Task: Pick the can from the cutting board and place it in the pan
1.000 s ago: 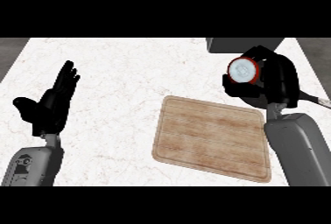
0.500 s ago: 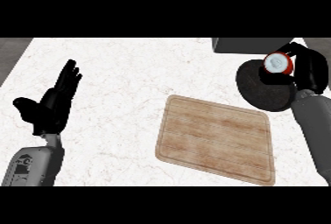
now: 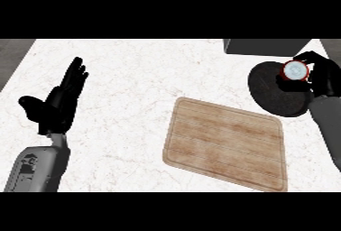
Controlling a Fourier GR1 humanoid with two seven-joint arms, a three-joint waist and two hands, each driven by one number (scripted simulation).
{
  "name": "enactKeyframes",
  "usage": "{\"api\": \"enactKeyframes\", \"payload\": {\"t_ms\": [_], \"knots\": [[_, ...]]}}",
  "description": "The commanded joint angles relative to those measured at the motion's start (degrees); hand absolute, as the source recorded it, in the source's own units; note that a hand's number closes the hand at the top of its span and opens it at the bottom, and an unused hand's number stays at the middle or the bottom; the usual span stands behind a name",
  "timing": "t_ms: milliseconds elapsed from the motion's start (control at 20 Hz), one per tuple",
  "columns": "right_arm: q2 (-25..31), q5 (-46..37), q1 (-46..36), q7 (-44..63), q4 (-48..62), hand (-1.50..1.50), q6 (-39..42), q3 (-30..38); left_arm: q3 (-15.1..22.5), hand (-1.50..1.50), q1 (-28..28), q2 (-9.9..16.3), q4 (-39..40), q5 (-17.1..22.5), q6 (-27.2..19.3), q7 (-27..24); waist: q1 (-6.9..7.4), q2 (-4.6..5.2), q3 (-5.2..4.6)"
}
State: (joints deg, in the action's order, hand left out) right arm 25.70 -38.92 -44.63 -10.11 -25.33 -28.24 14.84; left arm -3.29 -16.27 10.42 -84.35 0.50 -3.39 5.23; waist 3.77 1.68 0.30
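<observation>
Right hand at the view's right edge, fingers curled round the can. Can sits inside the curl, its pale top facing up, red rim showing. It appears over the upper right part of the dark round pan. Cutting board bare, lower left of the pan. Left hand at far left, fingers straight, resting.

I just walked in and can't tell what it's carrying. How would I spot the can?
Start at the wooden cutting board in the middle of the counter, then look up and right to the round dark pan. Over the pan's right edge, the black right robot hand curls round the can: small, red-sided, with a pale round top.
</observation>
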Motion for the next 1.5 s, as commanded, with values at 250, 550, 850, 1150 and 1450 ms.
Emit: {"api": "enactKeyframes", "payload": {"t_ms": [250,550,850,1150,1450], "knots": [[0.1,8.1,-1.9,-8.2,11.3,-1.5,16.0,6.3,-0.9,0.0,-0.4,-0.1,1.1,0.4,0.0,-1.3,0.66,0.41,0.1],[-1.0,11.2,-0.9,-18.5,11.4,-1.5,11.3,10.3,-0.8,0.0,-1.1,0.0,1.6,0.0,-0.1,-0.4,-0.26,0.06,0.08],[2.5,20.8,0.2,-26.1,10.6,-1.5,19.3,18.9,-1.6,0.0,1.8,1.2,0.1,0.0,0.3,-0.8,-1.77,-0.83,-0.04],[6.0,24.6,7.6,-31.3,10.0,-1.5,36.9,19.6,-2.7,0.0,3.8,1.4,-2.2,1.1,0.4,1.2,-3.82,-1.81,-0.26],[6.4,28.7,14.7,-30.5,-0.6,-1.5,45.8,18.8,-2.3,0.0,4.2,0.3,-2.3,-0.6,-1.5,1.2,-5.6,-2.48,-0.48]]}}
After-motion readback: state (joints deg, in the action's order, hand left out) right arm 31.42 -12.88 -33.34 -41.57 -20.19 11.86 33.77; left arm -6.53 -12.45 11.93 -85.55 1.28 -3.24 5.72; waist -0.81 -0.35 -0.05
